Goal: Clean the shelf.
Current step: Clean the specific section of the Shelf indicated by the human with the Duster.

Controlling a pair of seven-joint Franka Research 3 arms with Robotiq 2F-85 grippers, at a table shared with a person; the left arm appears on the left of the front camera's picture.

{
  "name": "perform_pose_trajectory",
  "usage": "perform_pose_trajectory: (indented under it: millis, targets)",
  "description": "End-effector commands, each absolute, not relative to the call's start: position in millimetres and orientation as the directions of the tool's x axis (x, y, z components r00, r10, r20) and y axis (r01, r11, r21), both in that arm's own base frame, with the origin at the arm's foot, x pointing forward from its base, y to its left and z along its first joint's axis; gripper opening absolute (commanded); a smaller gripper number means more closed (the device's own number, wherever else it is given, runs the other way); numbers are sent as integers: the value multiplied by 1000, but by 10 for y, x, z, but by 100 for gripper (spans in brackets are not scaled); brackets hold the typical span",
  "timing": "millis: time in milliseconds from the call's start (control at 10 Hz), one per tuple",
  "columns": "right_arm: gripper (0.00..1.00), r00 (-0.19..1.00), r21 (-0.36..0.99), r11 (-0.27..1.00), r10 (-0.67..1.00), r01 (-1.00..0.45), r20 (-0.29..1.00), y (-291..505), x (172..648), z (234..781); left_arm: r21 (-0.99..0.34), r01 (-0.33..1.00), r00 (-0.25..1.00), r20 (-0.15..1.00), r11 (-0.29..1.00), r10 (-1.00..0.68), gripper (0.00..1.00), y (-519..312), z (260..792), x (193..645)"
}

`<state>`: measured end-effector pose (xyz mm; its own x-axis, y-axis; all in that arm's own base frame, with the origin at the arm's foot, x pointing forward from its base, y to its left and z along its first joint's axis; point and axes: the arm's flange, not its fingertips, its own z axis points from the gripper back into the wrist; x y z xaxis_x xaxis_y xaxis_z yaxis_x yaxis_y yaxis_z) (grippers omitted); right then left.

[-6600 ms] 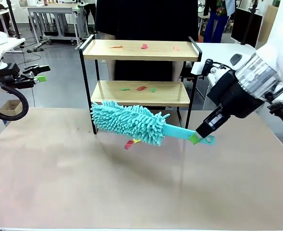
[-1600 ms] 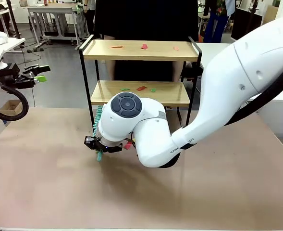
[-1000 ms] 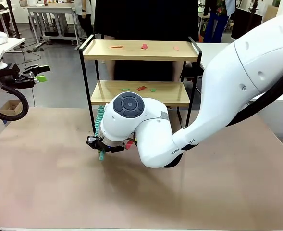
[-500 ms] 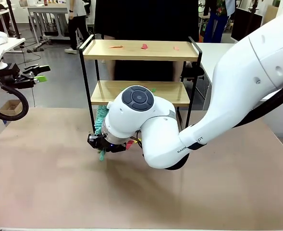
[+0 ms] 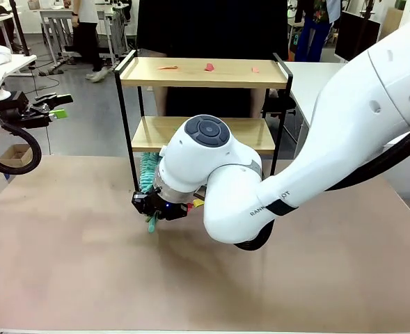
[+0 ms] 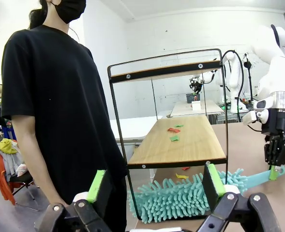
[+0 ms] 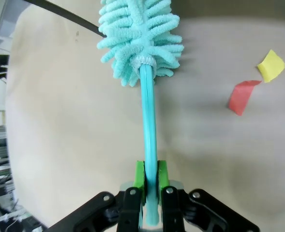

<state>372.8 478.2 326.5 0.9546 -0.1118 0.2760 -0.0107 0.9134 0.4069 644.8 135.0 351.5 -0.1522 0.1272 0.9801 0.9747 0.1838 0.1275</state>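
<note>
Two green pads (image 7: 139, 175) of the right jaws are pinched on the handle of a teal duster (image 7: 141, 34), held low by the front left leg of the shelf (image 5: 205, 73), with the fluffy head beneath the shelf's lower board. The left jaws are spread wide with nothing between them, well left of the shelf. Coloured scraps (image 5: 209, 67) are seen on the shelf's top board.

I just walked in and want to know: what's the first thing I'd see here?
A big white robot arm bends low over the table in the middle, its right gripper shut on the handle of a fluffy teal duster poking under the shelf. Little coloured paper scraps lie on both wooden boards, and a person in black stands at its far side.
</note>
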Motion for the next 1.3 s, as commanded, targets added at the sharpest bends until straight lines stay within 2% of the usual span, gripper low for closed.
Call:
perform_pose_trajectory:
  millis: [0,1200]
  targets:
    - [13,965,388,922,-100,-2,244,4643,3676,3441,138,973,-163,978,187,127,100,1356,3547,6432]
    - [13,975,302,941,-191,150,111,3629,3546,3519,138,973,-163,978,187,127,100,1356,3547,6432]
